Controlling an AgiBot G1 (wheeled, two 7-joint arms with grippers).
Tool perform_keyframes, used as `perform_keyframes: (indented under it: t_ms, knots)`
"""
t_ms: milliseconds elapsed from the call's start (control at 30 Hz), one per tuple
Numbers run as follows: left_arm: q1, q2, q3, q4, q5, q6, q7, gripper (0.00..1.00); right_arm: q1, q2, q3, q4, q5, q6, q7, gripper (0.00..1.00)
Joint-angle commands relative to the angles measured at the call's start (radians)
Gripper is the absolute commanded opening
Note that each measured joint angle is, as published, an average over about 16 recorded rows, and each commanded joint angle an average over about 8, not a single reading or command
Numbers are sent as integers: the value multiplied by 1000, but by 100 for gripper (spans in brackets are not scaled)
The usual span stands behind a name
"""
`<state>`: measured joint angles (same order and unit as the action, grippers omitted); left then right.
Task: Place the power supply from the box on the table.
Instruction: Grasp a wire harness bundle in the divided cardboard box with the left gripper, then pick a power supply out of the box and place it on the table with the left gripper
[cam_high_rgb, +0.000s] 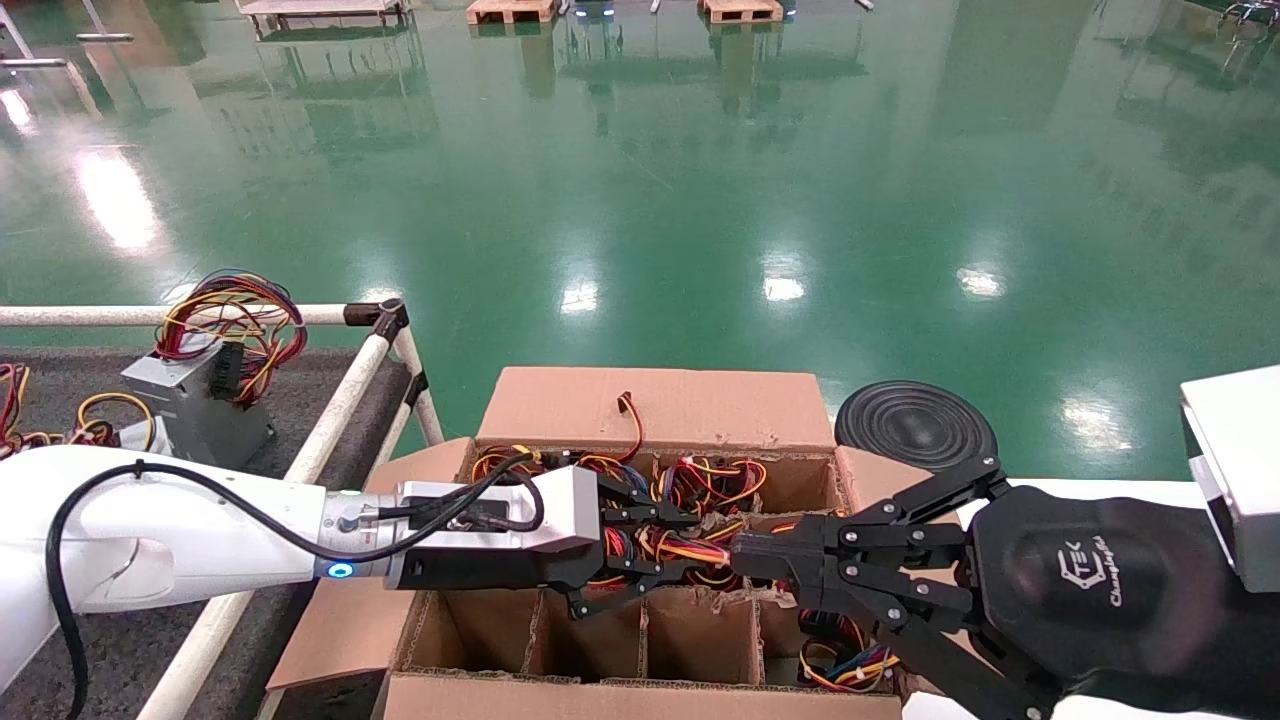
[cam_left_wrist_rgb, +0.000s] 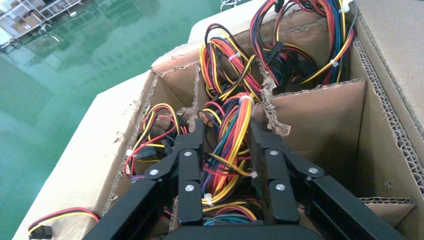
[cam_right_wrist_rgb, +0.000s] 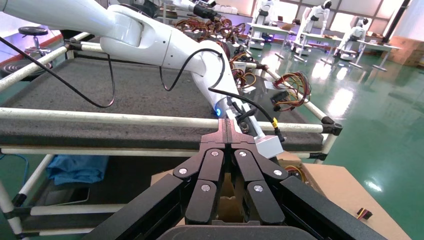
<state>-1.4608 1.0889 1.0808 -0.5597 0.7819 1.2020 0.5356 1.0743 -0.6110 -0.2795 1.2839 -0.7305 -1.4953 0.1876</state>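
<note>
The brown cardboard box (cam_high_rgb: 650, 405) stands open below me, its divider cells partly filled with wires. My left gripper (cam_high_rgb: 700, 540) reaches down into a middle cell. In the left wrist view its fingers (cam_left_wrist_rgb: 192, 150) are closing around an upright red, yellow and orange wire bundle of a power supply (cam_left_wrist_rgb: 227, 145); the grey body is hidden in the cell. My right gripper (cam_high_rgb: 745, 552) hovers shut and empty over the box, tip to tip with the left one. The dark grey table (cam_high_rgb: 300, 390) lies to the left behind a white rail.
Another grey power supply (cam_high_rgb: 195, 400) with looped wires stands on the table near the rail corner (cam_high_rgb: 385, 320). More wire bundles fill most of the rear cells (cam_high_rgb: 720, 480) and a front right cell (cam_high_rgb: 840, 665). The other front cells (cam_high_rgb: 690, 635) are bare. A black round stool (cam_high_rgb: 915, 425) stands behind the box.
</note>
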Motion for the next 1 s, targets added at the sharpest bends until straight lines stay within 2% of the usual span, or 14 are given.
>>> perform_keyframes:
  t_ms: [33,300,567,1000]
  knots:
    - [0,1,-1,5,-1,3,2,0,0,0,0,0,0,0,0,0]
    - [-2,5,-5,25,-8,16,12,0,0,0,0,0,0,0,0,2]
    - [-4,9,-7,44,-11,30,20,0,0,0,0,0,0,0,0,100]
    - [-17,8,-13,64,-20,50,27,0,0,0,0,0,0,0,0,100]
